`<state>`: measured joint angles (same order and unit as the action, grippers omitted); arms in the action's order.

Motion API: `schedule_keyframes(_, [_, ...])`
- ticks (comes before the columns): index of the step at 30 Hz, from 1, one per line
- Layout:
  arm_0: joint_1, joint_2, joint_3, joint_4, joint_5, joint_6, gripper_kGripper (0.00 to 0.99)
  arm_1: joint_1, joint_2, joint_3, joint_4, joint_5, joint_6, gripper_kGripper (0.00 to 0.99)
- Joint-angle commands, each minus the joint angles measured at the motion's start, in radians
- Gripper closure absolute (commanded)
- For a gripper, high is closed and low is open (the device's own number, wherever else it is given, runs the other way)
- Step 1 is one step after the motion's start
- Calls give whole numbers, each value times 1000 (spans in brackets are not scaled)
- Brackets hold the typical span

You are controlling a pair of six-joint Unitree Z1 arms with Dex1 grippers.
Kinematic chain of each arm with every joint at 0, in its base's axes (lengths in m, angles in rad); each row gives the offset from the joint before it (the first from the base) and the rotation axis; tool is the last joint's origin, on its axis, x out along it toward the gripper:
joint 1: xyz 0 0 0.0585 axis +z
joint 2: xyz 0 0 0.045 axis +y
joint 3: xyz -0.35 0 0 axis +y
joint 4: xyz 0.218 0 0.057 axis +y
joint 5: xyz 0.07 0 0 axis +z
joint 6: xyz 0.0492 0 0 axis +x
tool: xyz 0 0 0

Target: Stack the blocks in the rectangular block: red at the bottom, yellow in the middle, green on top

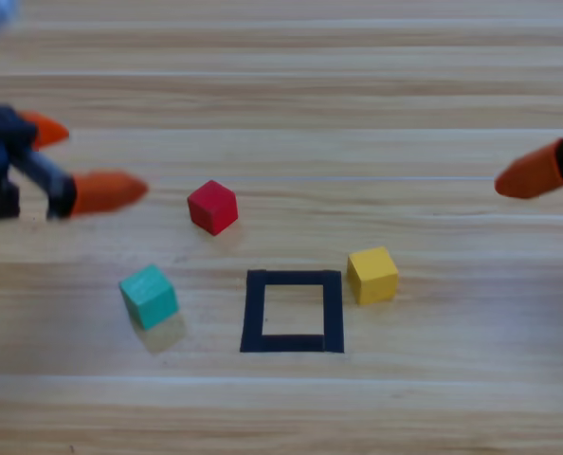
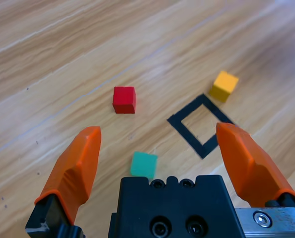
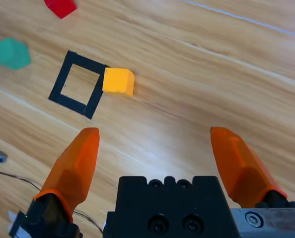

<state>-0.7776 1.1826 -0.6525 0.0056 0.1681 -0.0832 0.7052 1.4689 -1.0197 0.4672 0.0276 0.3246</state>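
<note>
Nothing is stacked yet. The black tape square (image 1: 292,311) sits a little below the middle of the overhead picture, and only bare wood shows inside it. All three cubes lie loose around it on the wooden surface (image 1: 357,95), none touching another.

The red cube (image 1: 212,207) rests up and to the left of the square, well clear of the tape. It has to go in first, which likely explains why the left pincer (image 1: 73,161) hangs at the left edge of the overhead picture, its nearer tip pointing toward that cube and not far from it. In the left wrist view its two orange jaws stand wide apart with nothing between them, and the red cube sits ahead, above the picture's middle.

The yellow cube (image 1: 372,275) lies just beside the square's right side (in the right wrist view it looks to be touching the tape's corner, or very nearly). The green cube (image 1: 149,296) sits off to the square's left, turned askew, near the lower left of the picture.

The right pincer (image 1: 537,171) waits at the right edge, likewise spread wide and empty, looking toward the yellow cube. I'd judge it is kept back so the left arm has room to fetch the red one first.
</note>
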Motion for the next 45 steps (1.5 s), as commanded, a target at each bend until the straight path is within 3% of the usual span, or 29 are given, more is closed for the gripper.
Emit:
schedule_keyframes(1, [-11, 57, -67, 31, 30, -130, 1, 31, 203, -77, -36, -15, 60, 8])
schedule_keyframes(6, [-5, 259, -331, 301, 116, -345, 2, 48, 381, -177, -28, -35, 97, 2])
schedule_keyframes(14, [1, 459, -575, 518, 153, -673, 4, 105, 561, -341, 30, -57, 73, 4])
schedule_keyframes(23, [27, 525, -697, 625, 148, -797, 8, 163, 656, -430, 103, -95, 53, 5])
schedule_keyframes(36, [95, 528, -737, 668, 133, -834, 19, 178, 703, -415, 113, -106, 39, 25])
schedule_keyframes(45, [158, 606, -858, 769, 91, -917, 19, 178, 739, -416, 113, -104, 33, 67])
